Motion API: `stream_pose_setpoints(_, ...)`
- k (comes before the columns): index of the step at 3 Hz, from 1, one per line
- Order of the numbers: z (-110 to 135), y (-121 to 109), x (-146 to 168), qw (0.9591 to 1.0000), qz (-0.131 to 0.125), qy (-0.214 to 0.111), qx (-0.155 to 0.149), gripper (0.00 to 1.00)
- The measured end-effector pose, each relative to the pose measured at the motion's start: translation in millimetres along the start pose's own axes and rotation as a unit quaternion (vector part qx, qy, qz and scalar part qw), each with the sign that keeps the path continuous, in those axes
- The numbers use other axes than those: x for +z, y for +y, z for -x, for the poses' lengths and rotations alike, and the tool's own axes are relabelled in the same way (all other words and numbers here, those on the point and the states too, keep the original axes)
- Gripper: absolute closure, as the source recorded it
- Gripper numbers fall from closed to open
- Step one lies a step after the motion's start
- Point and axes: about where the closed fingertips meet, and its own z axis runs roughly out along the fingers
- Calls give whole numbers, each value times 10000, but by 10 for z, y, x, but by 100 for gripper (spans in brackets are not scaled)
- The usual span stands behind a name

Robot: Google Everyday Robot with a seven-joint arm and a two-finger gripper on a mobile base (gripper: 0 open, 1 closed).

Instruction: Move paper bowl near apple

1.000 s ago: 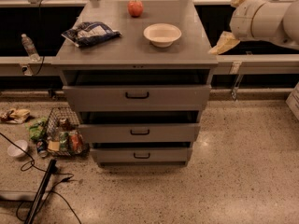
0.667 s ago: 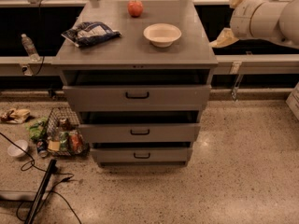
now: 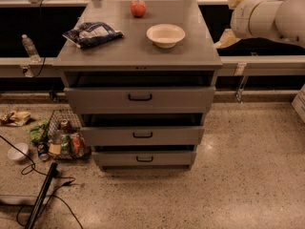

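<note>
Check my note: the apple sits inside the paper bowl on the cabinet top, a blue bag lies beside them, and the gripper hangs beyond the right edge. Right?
No. The camera view shows the apple outside the paper bowl, apart from it and nearer the back edge of the cabinet top. The blue bag does lie beside them, and the gripper does hang beyond the right edge.

Grey table [image 3: 138, 51] with three drawers [image 3: 105, 99], each partly pulled out, stands on a speckled terrazzo floor [image 3: 248, 175]. Wire basket [image 3: 64, 140] of litter and a black cable [image 3: 28, 166] lie at left. Warm, dim light. Gripper [image 3: 223, 18] hovers beside the table's right edge, fingers spread.
</note>
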Motion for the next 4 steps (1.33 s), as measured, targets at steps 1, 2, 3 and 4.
stream_pose_setpoints(1, 7, 63, 164, 9997, 87, -37, -223, 21)
stream_pose_setpoints(2, 7, 154, 314, 9991, 179, -52, -379, 34)
stream_pose_setpoints(3, 124, 275, 527, 9979, 305, -282, -489, 26)
stream_pose_setpoints(4, 217, 342, 651, 9968, 361, -457, -545, 23)
